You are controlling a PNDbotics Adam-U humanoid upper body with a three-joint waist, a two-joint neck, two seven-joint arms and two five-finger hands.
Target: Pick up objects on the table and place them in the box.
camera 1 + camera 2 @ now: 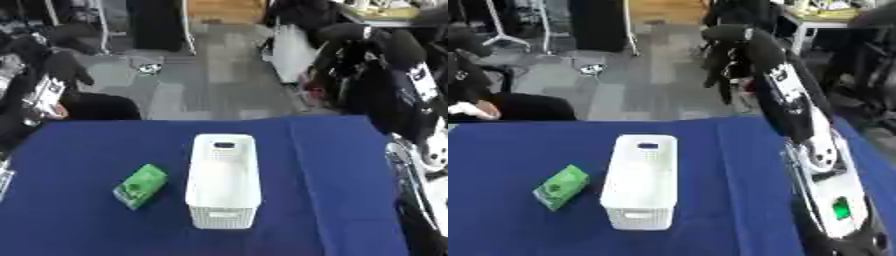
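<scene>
Blue cloth-covered table (87, 150) w/ a white perforated plastic box (224, 181), long and narrow, standing open-topped near the middle. Small green carton-like packet (140, 186) lies flat on the cloth just left of the box, apart from it, tilted diagonally.

Right arm (798, 107), black w/ white panels, rises along the right side; its right hand (726, 55) is raised above the far table edge, well apart from packet and box. Fingers hang dark and blurred against the background; can't tell if spread or curled. Nothing seen held.

Left hand shows at the upper left of the left eye view.
</scene>
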